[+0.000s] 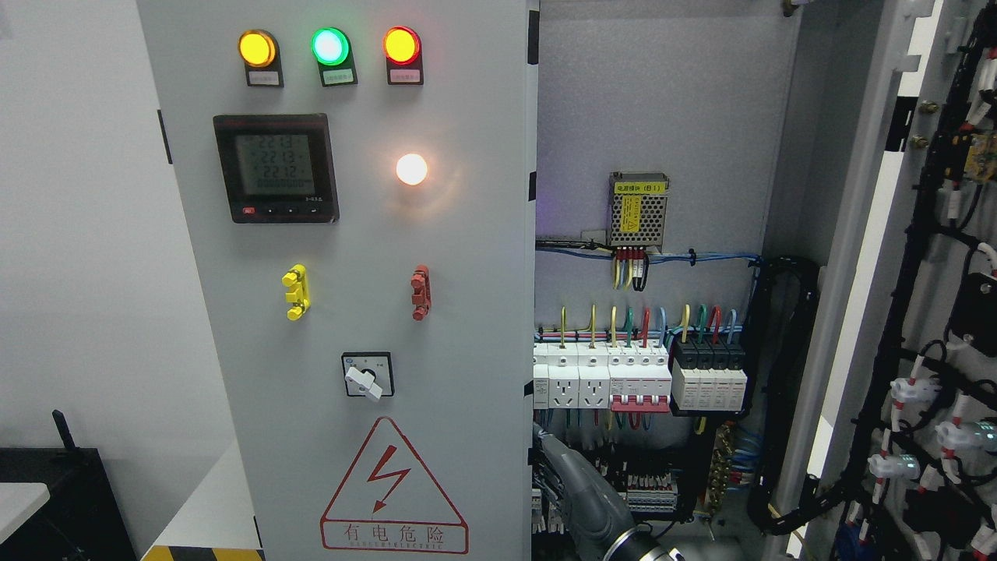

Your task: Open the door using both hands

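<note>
The grey electrical cabinet has two doors. Its left door (459,335) faces me, closed or nearly so, carrying the lamps, a meter and a warning triangle. The right door (864,257) is swung wide open to the right, and wire harnesses show on its inner side. My right arm (596,502) rises from the bottom edge into the open compartment. It ends right at the left door's free edge (534,436). The hand itself is hidden behind that edge or too dark to make out. My left arm does not show.
Inside the cabinet are a power supply (638,209), a row of white breakers (600,378) and black modules (709,378), all close above my arm. A rotary switch (366,378) sticks out of the left door. A black case (54,499) stands at lower left.
</note>
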Controlling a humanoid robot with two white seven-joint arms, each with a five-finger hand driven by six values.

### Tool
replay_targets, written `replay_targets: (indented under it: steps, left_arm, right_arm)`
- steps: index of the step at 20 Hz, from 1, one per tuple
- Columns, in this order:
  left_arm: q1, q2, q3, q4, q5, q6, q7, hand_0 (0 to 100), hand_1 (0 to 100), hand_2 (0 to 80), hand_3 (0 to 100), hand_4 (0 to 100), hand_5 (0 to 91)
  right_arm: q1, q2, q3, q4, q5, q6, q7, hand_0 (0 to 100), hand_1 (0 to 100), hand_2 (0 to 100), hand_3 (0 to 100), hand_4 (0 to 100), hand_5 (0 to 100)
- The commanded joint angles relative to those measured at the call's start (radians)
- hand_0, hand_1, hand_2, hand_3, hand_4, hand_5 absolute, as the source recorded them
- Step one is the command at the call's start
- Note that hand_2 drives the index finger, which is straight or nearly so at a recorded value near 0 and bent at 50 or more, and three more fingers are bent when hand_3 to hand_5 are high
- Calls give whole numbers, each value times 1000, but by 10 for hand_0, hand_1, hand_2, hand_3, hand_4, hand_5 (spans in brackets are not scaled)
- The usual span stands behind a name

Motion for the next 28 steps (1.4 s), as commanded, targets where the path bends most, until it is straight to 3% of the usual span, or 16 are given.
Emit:
replay_targets:
  steps: [1, 4, 7, 28]
  left_arm:
    - [0, -34, -1, 0, 0, 0, 0, 0, 0, 0, 0, 0, 0]
    - [0, -34, 1, 0, 0, 0, 0, 0, 0, 0, 0, 0, 0]
    - [1, -34, 1, 0, 0, 0, 0, 0, 0, 0, 0, 0, 0]
    - [1, -34, 1, 0, 0, 0, 0, 0, 0, 0, 0, 0, 0]
  right_arm:
    - [-8, 25, -9, 25, 0, -2, -9, 386, 0, 0, 0, 0, 0]
    - [-6, 23, -16, 28, 0, 0, -7, 386, 0, 0, 0, 0, 0]
    - [-6, 23, -16, 28, 0, 0, 23, 386, 0, 0, 0, 0, 0]
    - [-3, 22, -22, 22, -27, 0, 29, 386, 0, 0, 0, 0, 0]
